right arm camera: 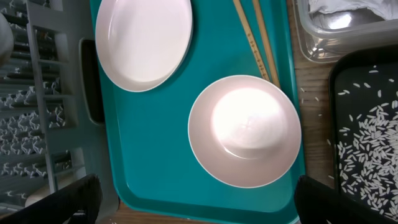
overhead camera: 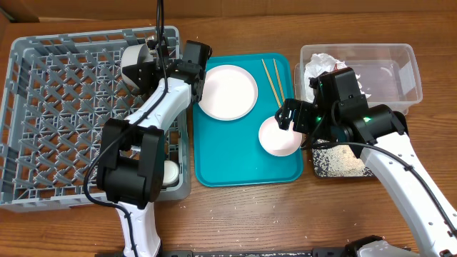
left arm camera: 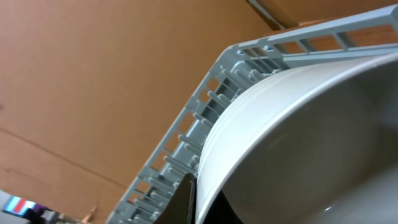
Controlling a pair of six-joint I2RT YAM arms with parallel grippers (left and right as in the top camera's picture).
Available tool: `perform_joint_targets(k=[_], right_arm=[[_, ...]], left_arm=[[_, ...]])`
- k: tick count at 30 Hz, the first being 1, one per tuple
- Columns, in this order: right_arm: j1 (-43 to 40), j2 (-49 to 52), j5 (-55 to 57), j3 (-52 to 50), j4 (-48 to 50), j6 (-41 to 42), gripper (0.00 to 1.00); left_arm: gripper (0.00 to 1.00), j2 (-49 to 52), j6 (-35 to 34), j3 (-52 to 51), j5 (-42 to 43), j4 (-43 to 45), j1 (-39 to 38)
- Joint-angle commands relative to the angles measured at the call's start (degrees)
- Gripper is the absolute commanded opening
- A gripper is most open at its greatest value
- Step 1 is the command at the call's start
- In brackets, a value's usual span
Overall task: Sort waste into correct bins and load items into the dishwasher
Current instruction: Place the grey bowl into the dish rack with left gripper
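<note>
My left gripper (overhead camera: 151, 63) is over the far right corner of the grey dish rack (overhead camera: 64, 121), shut on the rim of a whitish bowl (overhead camera: 134, 68) held on edge. In the left wrist view the fingers (left arm camera: 193, 200) pinch that bowl's rim (left arm camera: 311, 124) beside the rack wall (left arm camera: 205, 106). My right gripper (overhead camera: 293, 116) is open and empty above the second bowl (right arm camera: 245, 130), its fingers (right arm camera: 205, 208) wide apart. The plate (right arm camera: 144, 40) and chopsticks (right arm camera: 255, 37) lie on the teal tray (overhead camera: 214, 168). I cannot see the red wrapper.
A small white cup (overhead camera: 170, 171) sits at the rack's near right edge. The clear tub (overhead camera: 407, 53) at the back right holds the crumpled napkin (overhead camera: 323, 66). The black tray (right arm camera: 333, 124) beside the teal tray holds scattered rice grains (right arm camera: 370, 143).
</note>
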Motion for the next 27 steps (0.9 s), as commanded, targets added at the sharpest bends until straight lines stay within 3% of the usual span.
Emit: perform_joint_targets(k=[1,9,15,22,27], right_arm=[[-0.1,-0.5,0.6,0.7,0.3,-0.2,1.00],[-0.1,-0.5,0.6,0.7,0.3,-0.2,1.00],[-0.1,-0.5,0.6,0.7,0.3,-0.2,1.00],[-0.1,-0.5,0.6,0.7,0.3,-0.2,1.00],[-0.1,-0.5,0.6,0.7,0.3,-0.2,1.00]], left_arm=[[0.04,1.9,-1.0,-0.3,3.0,-4.3,-1.6],[0.06,1.9,-1.0,-0.3,17.7,-8.7,-3.4],[0.54,1.9,-0.6,-0.3,29.7,-10.1,-3.5],[0.66,1.7,0.1,1.0,46.4,-13.3,-3.8],[0.75,1.6,0.1,8.1,54.6,-20.6,-3.8]])
